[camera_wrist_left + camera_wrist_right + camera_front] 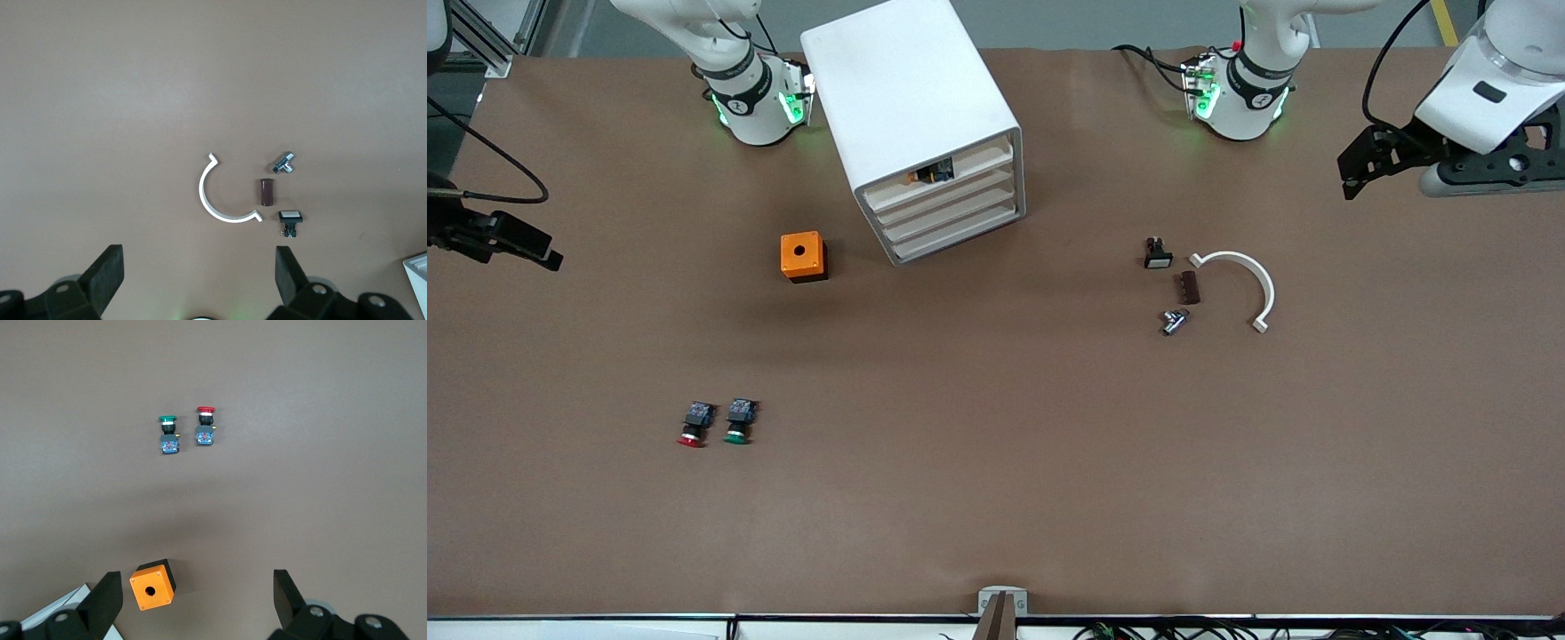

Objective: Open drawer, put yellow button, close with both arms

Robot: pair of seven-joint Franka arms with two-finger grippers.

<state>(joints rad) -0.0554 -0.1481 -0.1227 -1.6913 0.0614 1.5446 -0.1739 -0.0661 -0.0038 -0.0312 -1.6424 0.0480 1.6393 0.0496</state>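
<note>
**Yellow button sits in the top drawer; both grippers up and spread**

Taking the white cabinet (911, 116) as landmark and working from the front camera's edge of the table (996, 498) outward: nearest lie the red-capped push-button (694, 424) and the green-capped push-button (739, 420), side by side, well apart from the cabinet, toward the right arm's end. Farther up, toward the left arm's end, a small metal fitting (1174, 321), a dark brown block (1189, 287), a white curved clip (1240, 284) and a black switch with a white face (1157, 253) cluster together, well clear of the cabinet. An orange box with a round hole (803, 256) stands just beside the cabinet's front corner, on the right arm's side.

The drawer (951, 169), topmost of four, lies nearly flush with the three below, and the yellow button (930, 173) shows in its slot.

The left gripper (1383, 164) hangs over the table's left-arm end, fingers (107, 270) spread, holding nothing. The right gripper (503, 236) hangs over the right-arm end, fingers (283, 590) likewise parted and empty.
</note>
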